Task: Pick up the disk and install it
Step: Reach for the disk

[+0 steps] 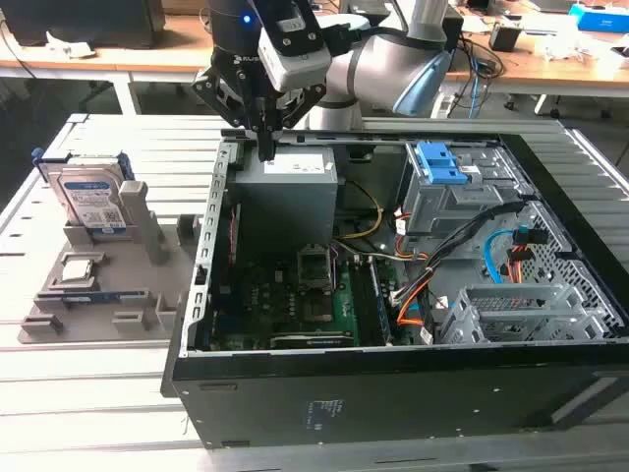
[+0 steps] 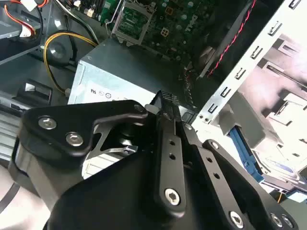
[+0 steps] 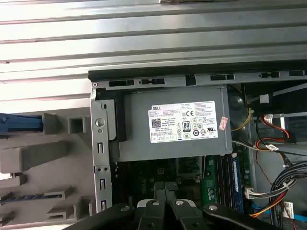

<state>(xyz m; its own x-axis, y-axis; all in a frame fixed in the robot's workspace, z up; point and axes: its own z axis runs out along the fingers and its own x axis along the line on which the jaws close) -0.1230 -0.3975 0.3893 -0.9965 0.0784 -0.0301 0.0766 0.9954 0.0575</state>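
The pincer point(image 1: 265, 149) hangs narrow, fingers drawn together on nothing, just above the grey power-supply box point(image 1: 287, 187). That box sits inside the open computer case point(image 1: 393, 398), with the motherboard point(image 1: 305, 295) just in front of it. Past the case's side wall, well away from the pincer toward the exterior view's left, the disk point(image 1: 93, 197) stands on edge in the grey holder point(image 1: 147, 295) on the desk point(image 1: 88, 393), with a small square chip point(image 1: 79, 270) in another pocket.
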